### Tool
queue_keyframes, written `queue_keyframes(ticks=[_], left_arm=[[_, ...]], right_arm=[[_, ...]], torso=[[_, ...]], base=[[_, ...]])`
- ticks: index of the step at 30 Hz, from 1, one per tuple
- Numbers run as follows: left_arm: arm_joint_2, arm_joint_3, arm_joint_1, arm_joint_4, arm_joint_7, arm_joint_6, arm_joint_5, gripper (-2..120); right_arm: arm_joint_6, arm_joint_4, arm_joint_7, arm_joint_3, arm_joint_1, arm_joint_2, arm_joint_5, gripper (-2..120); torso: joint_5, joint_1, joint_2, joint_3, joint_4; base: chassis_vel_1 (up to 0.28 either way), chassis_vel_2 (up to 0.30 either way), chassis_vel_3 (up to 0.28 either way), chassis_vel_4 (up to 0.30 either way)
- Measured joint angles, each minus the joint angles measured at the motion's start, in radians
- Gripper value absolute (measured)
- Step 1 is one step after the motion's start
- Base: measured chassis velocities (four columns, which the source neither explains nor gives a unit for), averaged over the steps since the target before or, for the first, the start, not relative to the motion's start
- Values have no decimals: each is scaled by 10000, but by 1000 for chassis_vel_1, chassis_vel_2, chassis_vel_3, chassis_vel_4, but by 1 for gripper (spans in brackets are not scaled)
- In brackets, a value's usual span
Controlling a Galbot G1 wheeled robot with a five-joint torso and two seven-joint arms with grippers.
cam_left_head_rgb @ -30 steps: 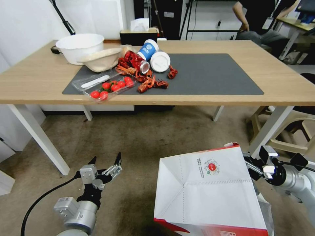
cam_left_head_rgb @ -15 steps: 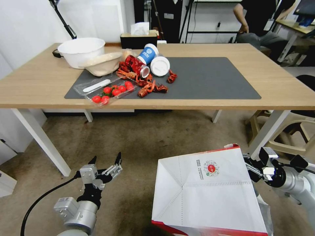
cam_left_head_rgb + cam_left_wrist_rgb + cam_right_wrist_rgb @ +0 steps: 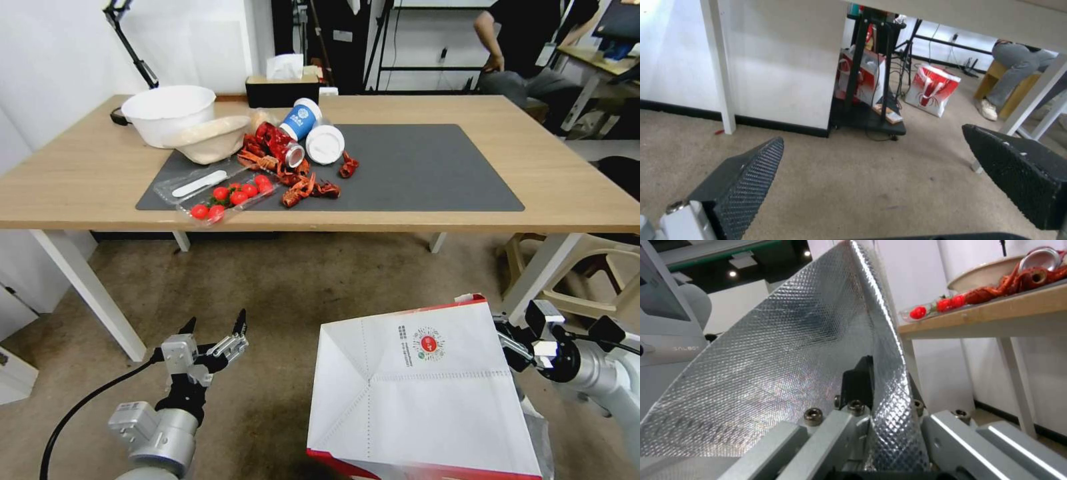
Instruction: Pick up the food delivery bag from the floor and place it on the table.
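Note:
The food delivery bag (image 3: 420,393) hangs tilted at lower right of the head view, a white creased face with a round red logo towards me and a red panel at its lower edge. My right gripper (image 3: 512,345) is shut on the bag's upper right rim. In the right wrist view its fingers (image 3: 858,380) pinch the silver foil lining (image 3: 786,350). My left gripper (image 3: 215,328) is open and holds nothing, low over the floor (image 3: 287,287), left of the bag. Ahead stands the table (image 3: 573,193) with its dark grey mat (image 3: 427,167).
A white bowl stands on the bare wood behind and left of the mat; on the left half of the mat lie a beige bowl (image 3: 210,139), crawfish (image 3: 300,187), a can, a blue cup (image 3: 298,119) and a tomato tray (image 3: 223,197). A white table leg (image 3: 540,280) and a beige chair (image 3: 600,267) stand close behind the bag.
The whole head view has shifted: the table now sits lower in it, so the camera has moved. The bag and both grippers keep their places relative to me.

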Motion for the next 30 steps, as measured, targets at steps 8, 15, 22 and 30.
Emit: queue_keyframes(ticks=[8, 15, 22, 30], left_arm=[[-6, 0, 23, -14, 7, -27, 24, 100], [-9, 1, 31, -17, 33, -49, 34, 100], [-9, -6, 15, -16, 49, -52, 35, 100], [-8, -4, 1, -2, 77, -52, 38, 100]], right_arm=[[2, 46, 0, 9, -13, 3, -5, 0], [10, 63, 0, 33, -42, 26, -14, 0], [12, 69, 0, 32, -26, 55, -28, 0], [12, 77, 1, 25, -6, 49, -23, 0]], torso=[[-1, 105, 280, 171, 0], [0, 244, 644, 397, 0], [0, 381, 979, 597, 1], [0, 517, 1307, 787, 1]], base=[[0, 0, 0, 0], [0, 0, 0, 0], [0, 0, 0, 0], [0, 0, 0, 0]])
